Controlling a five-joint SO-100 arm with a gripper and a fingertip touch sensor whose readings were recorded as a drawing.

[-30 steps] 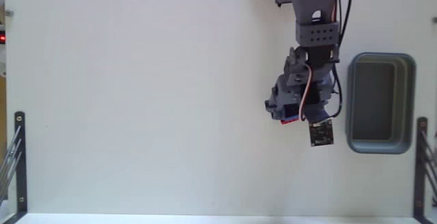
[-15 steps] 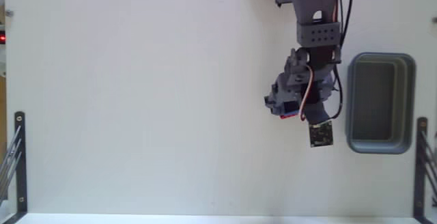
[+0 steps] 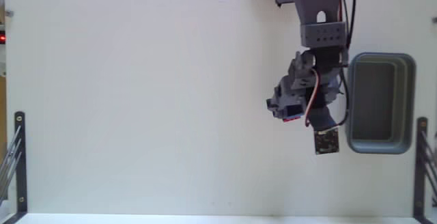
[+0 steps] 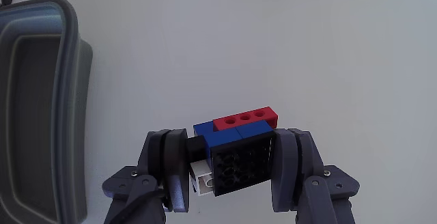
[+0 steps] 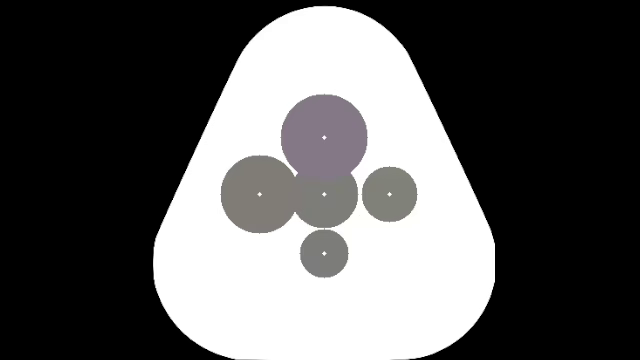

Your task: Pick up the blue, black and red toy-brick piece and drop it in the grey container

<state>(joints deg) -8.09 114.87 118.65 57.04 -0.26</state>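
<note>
End effector [image 4: 229,173] clamps studded plastic toy-brick piece [image 4: 235,149]; smooth round-cornered grey container [image 4: 37,108] left of it, probably clear of its rim.

arm [image 3: 319,19]: grey-blue plastic links, seen from above in the fixed view; a boxy bracket carried a row of small dark holes
cables: black leads ran down the right side of the links, and a thin red-and-white wire curved over the wrist
wrist board [image 3: 326,141]: small dark square circuit board with pale dots hung at the wrist's lower end
gripper [image 4: 229,173]: two thick, dark grey fingers [image 4: 168,166] with rounded tips and flat inner faces
screws: one small silver screw sat in each finger's base bracket
</note>
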